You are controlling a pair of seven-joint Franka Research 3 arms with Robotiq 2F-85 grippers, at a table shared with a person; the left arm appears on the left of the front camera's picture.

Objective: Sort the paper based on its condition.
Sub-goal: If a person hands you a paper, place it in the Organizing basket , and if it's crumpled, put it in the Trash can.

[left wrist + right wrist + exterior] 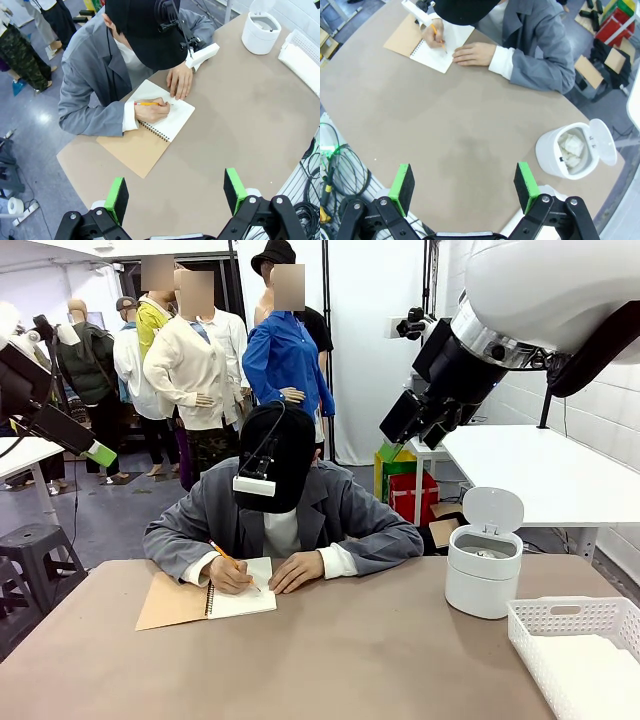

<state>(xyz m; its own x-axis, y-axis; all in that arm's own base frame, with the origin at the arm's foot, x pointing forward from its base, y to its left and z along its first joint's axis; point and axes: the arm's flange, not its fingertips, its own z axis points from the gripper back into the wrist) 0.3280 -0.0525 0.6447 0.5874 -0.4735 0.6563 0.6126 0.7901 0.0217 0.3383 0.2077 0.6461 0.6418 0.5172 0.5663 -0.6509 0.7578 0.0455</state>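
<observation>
A person at the far side writes with a pencil [228,558] on the open white page of a spiral notebook [206,599] with a brown cover. Crumpled white paper [571,148] lies inside the white bin [555,150], whose lid stands open. I cannot make out any loose flat paper on the tabletop. My left gripper [176,194] hangs open high above the near table edge, nothing between its green pads. My right gripper [464,186] is also open and empty, high over the bare middle of the table, left of the bin.
A white plastic basket [620,616] stands at the near right corner. Its inside looks flat and white; I cannot tell whether sheets lie in it. The bin [483,568] stands just beyond it. The person's arms and the notebook [150,131] take up the far left.
</observation>
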